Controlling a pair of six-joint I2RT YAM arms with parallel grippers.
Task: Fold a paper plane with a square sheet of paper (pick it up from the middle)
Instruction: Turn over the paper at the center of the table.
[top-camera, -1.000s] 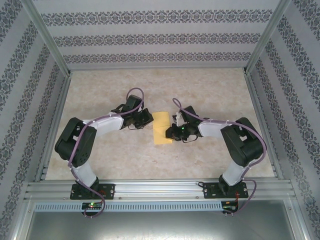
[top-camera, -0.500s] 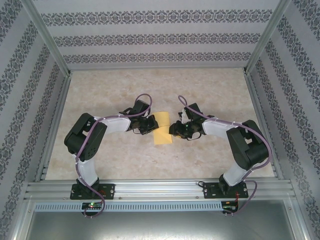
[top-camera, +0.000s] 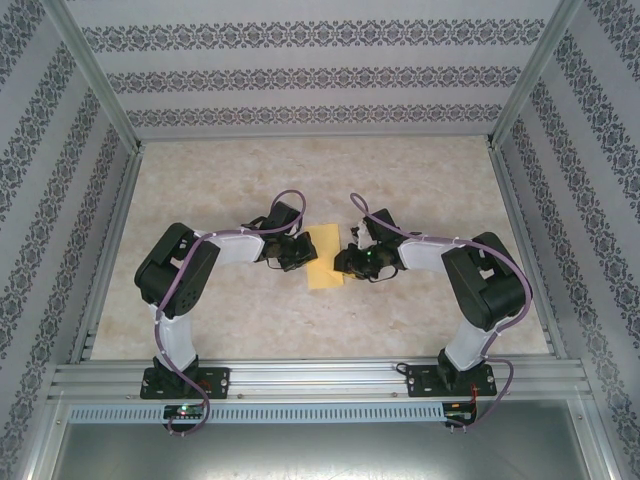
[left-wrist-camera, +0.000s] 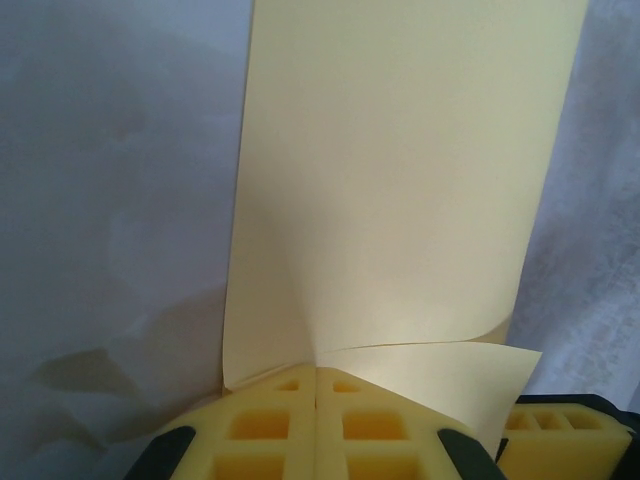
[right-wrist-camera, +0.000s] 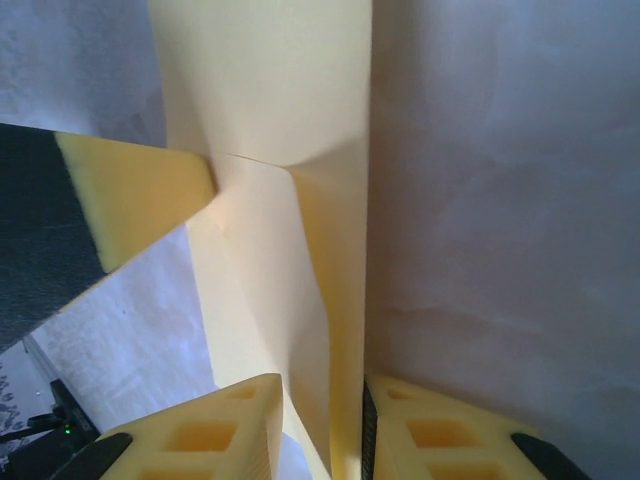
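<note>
The square sheet of paper (top-camera: 326, 256) lies mid-table as a yellow strip, partly folded over, between both grippers. No paper plane shape is in view. My left gripper (top-camera: 303, 254) is shut and sits on the sheet's left edge; in the left wrist view its pads (left-wrist-camera: 290, 400) meet and press down on the paper (left-wrist-camera: 400, 180), whose near corner curls up. My right gripper (top-camera: 343, 263) is at the right edge. In the right wrist view its jaws (right-wrist-camera: 322, 390) stand apart, with a raised fold of the paper (right-wrist-camera: 335, 300) between them, leaning on the right pad (right-wrist-camera: 430, 420).
The marbled table (top-camera: 420, 180) is walled by patterned panels on three sides. An aluminium rail (top-camera: 320, 380) with both arm bases runs along the near edge. The left gripper's pad (right-wrist-camera: 130, 195) touches the sheet in the right wrist view.
My left arm has reached further right and its gripper now sits on the sheet's left edge. The right gripper stayed at the right edge, shifting slightly.
</note>
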